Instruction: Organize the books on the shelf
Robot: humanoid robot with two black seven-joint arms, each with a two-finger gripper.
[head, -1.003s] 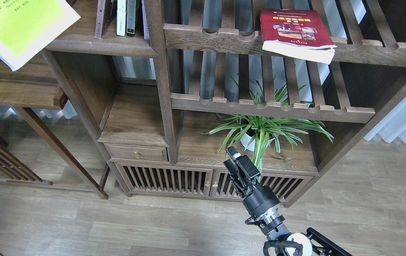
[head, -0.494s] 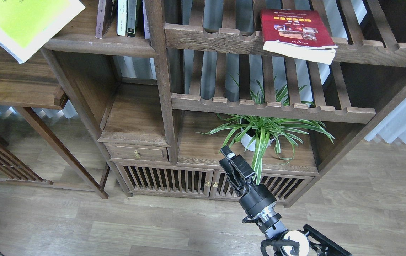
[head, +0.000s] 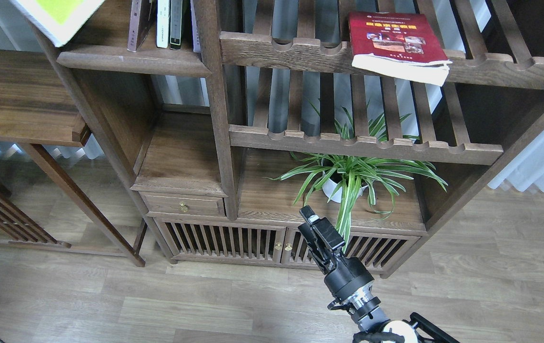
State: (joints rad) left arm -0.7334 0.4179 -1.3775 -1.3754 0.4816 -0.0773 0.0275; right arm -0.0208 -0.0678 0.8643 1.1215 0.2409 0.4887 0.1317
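A yellow-green book with white page edges hangs tilted at the top left, mostly cut off by the frame's edge; what holds it is out of view. A red book lies flat on the upper slatted shelf, its corner sticking out over the front rail. Several books stand upright on the upper left shelf board. My right gripper is low in front of the cabinet, empty, with its fingers close together. My left gripper is not in view.
A potted spider plant stands on the cabinet top under the lower slatted shelf. A wooden side table stands at the left. A small drawer and slatted doors are below. White curtains hang at the right.
The yellow-green book has moved up and to the right, now mostly out of the frame. My right gripper has barely moved. The red book has not moved.
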